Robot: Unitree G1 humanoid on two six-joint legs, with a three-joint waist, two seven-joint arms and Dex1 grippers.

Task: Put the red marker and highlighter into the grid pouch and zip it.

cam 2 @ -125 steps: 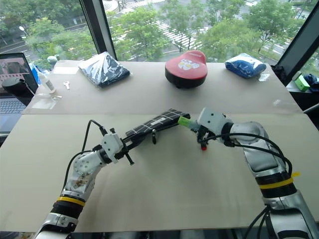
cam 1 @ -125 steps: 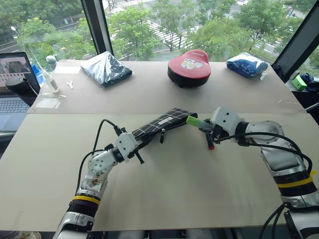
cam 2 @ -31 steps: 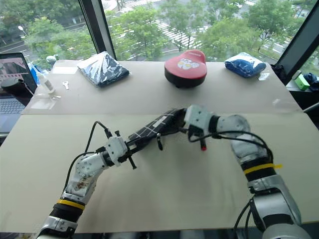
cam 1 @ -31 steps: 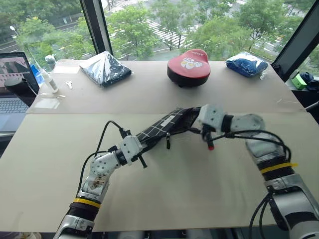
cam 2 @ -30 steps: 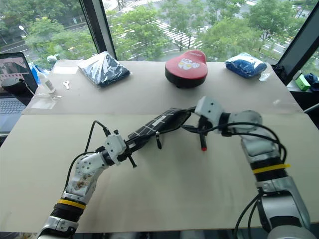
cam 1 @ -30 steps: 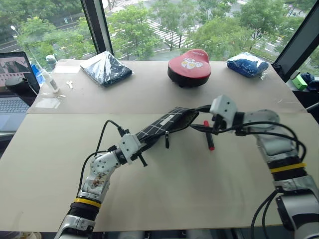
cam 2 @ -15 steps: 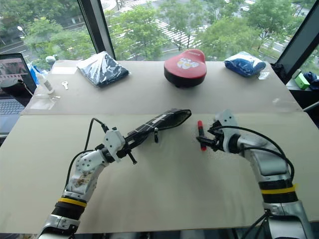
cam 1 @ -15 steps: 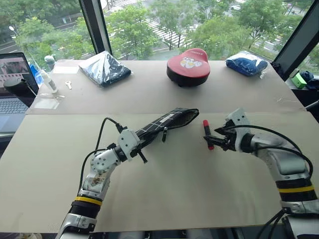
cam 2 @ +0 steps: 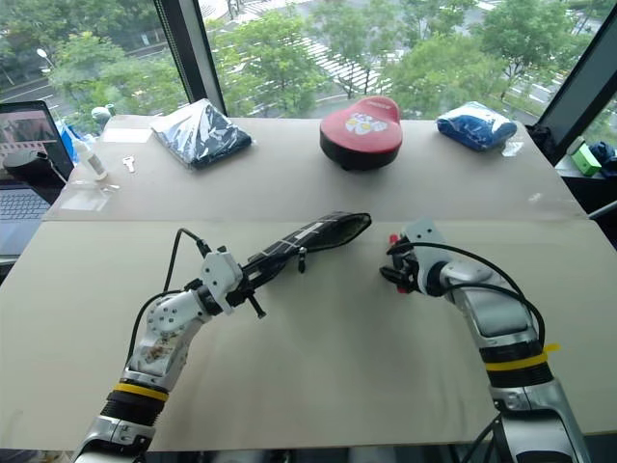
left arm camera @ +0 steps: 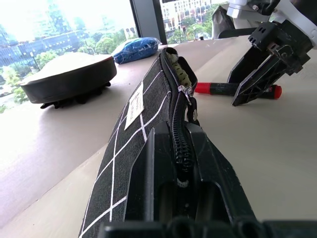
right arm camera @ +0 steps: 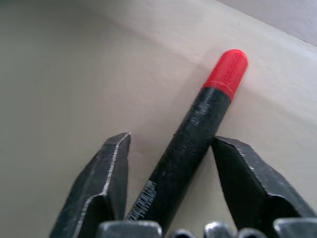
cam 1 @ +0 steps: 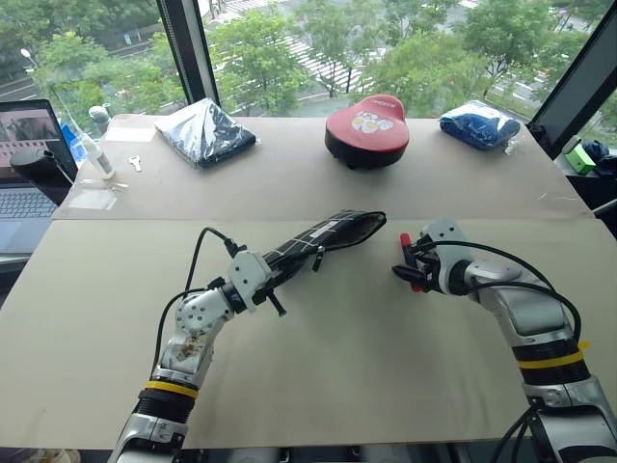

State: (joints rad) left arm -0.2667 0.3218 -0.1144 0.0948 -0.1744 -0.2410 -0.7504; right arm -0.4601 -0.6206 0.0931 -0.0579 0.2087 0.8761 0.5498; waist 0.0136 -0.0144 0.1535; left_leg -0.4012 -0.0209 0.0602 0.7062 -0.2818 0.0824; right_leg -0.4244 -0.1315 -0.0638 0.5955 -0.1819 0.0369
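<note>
The grid pouch is black with white lines and is held up off the table. My left gripper is shut on its near end, and its far end gapes open. A pale green bit of the highlighter shows inside that mouth. The red marker has a red cap and a dark barrel and lies flat on the table just right of the pouch's mouth. My right gripper points down over it and is open. Its fingers straddle the barrel: one touches it, and a small gap remains at the other.
At the back stand a red rounded case, a dark plastic-wrapped bundle and a blue bundle. A laptop, a small bottle and a key sit at the far left.
My right gripper left the pouch's mouth, sank to the table and tipped downward over the marker, its fingers narrowing around the barrel. The left gripper and pouch stayed put.
</note>
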